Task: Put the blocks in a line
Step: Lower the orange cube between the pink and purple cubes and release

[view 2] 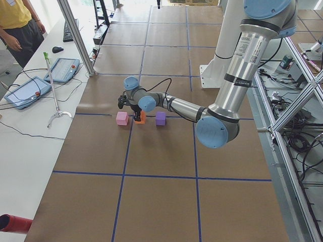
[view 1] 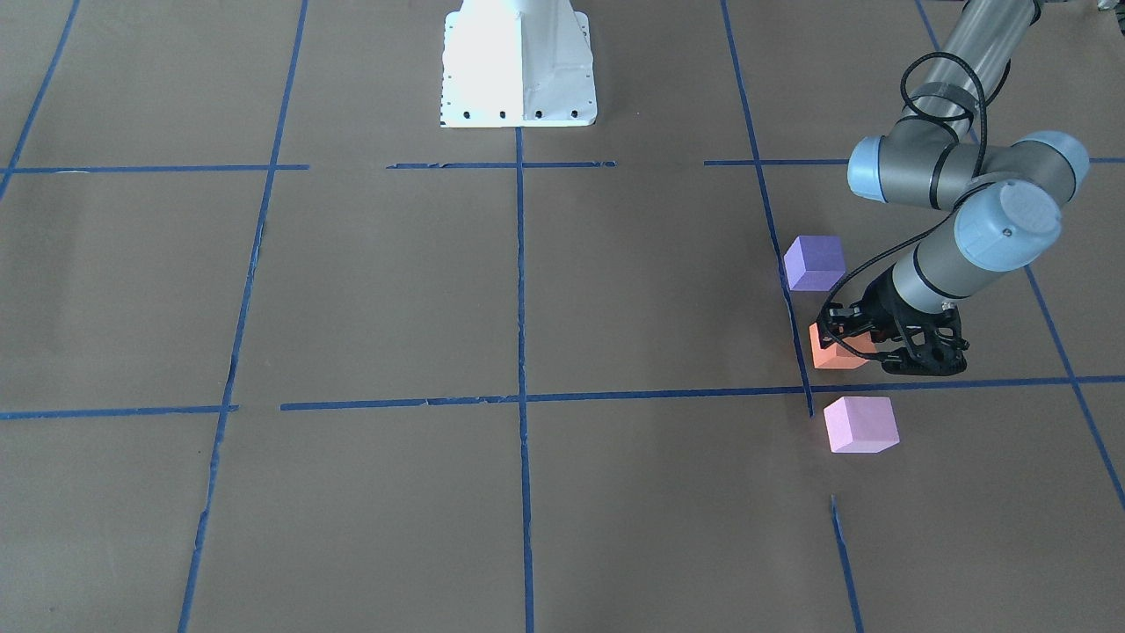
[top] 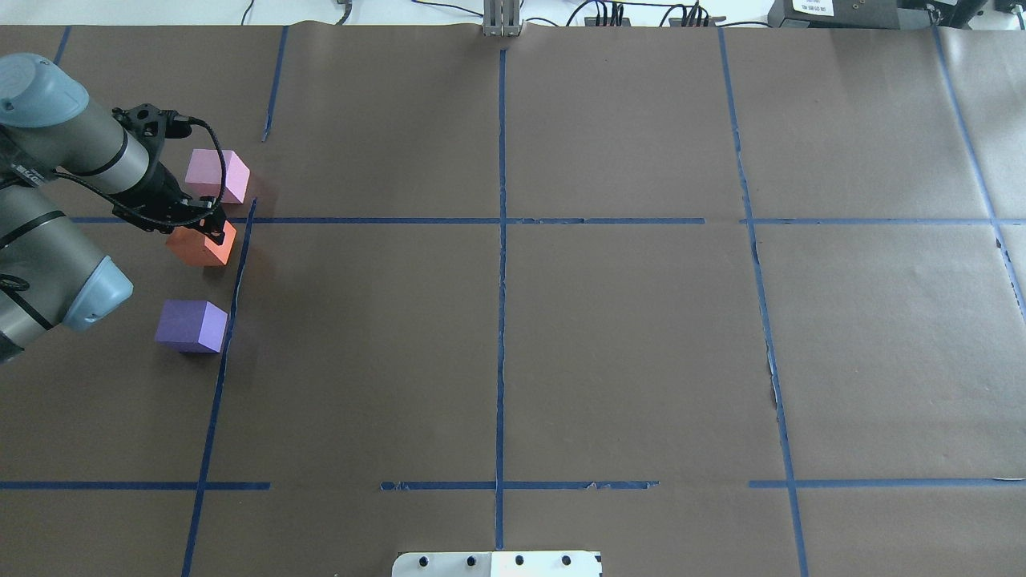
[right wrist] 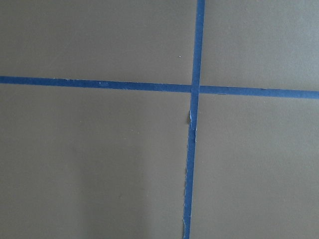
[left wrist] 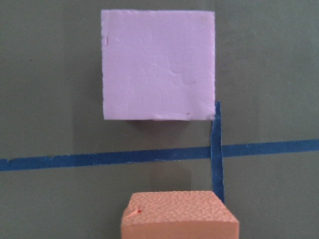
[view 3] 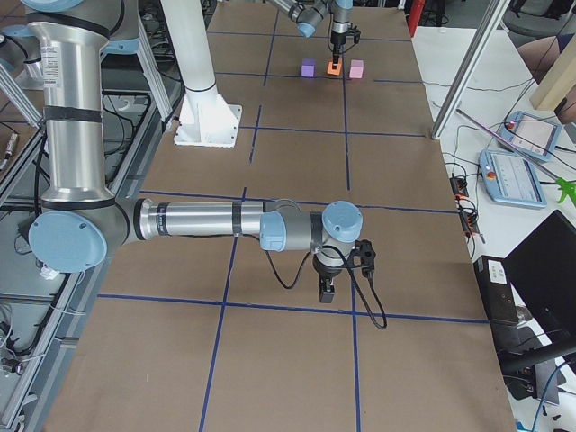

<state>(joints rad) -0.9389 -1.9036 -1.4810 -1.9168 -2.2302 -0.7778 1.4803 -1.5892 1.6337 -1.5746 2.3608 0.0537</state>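
Three cubes lie in a rough row by a blue tape line at the robot's left: the pale pink block, the orange block and the dark purple block. My left gripper reaches down with its fingers closed around the orange block, low at the table, between the purple block and the pink block. The left wrist view shows the orange block close below and the pink block beyond a tape line. My right gripper hangs over bare paper far from the blocks; I cannot tell whether it is open or shut.
Brown paper with a blue tape grid covers the table. The white robot base stands at the table's robot side. A side table with tablets and an operator lie beyond the far edge.
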